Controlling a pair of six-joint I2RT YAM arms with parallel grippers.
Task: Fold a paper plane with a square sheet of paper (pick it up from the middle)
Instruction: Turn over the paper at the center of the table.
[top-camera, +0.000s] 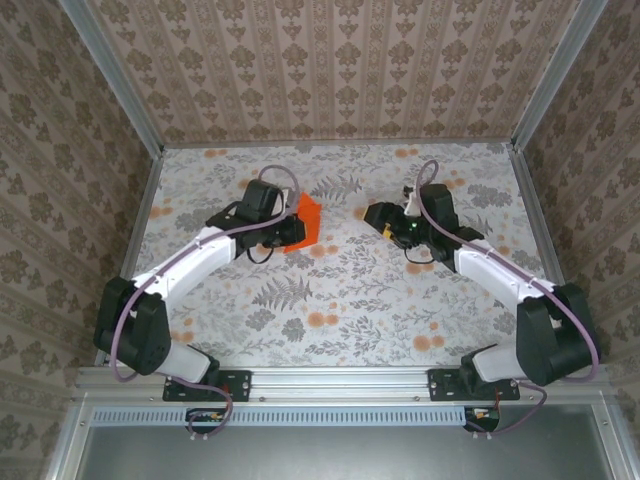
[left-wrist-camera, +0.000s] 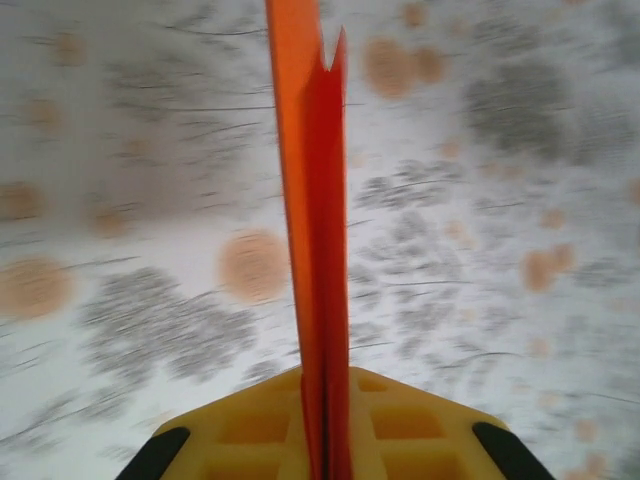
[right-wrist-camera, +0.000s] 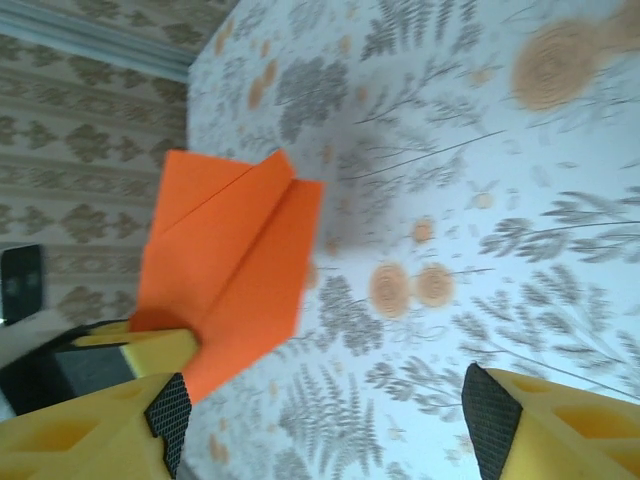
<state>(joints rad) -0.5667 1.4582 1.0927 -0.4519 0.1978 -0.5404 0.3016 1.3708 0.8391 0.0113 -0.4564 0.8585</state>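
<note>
Left jaws pinching one orange paper plane (left-wrist-camera: 318, 250), right jaws spread, one floral table (top-camera: 330, 300)

Arms (top-camera: 190, 260) white w/ black joints, purplish cables (top-camera: 125, 330); yellow gripper fingers (right-wrist-camera: 560, 425) w/ black pads (right-wrist-camera: 490, 420)

Matt orange paper plane (right-wrist-camera: 235, 265), yellow plastic R-gripper fingers (right-wrist-camera: 575, 425) w/ textured blk pads (right-wrist-camera: 490, 420), floral-print tabletop (top-camera: 400, 300).

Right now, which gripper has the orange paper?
The left gripper: its yellow fingers are pinched shut on the folded orange paper, held on edge. The right gripper stands open and empty, away from the paper.
</note>
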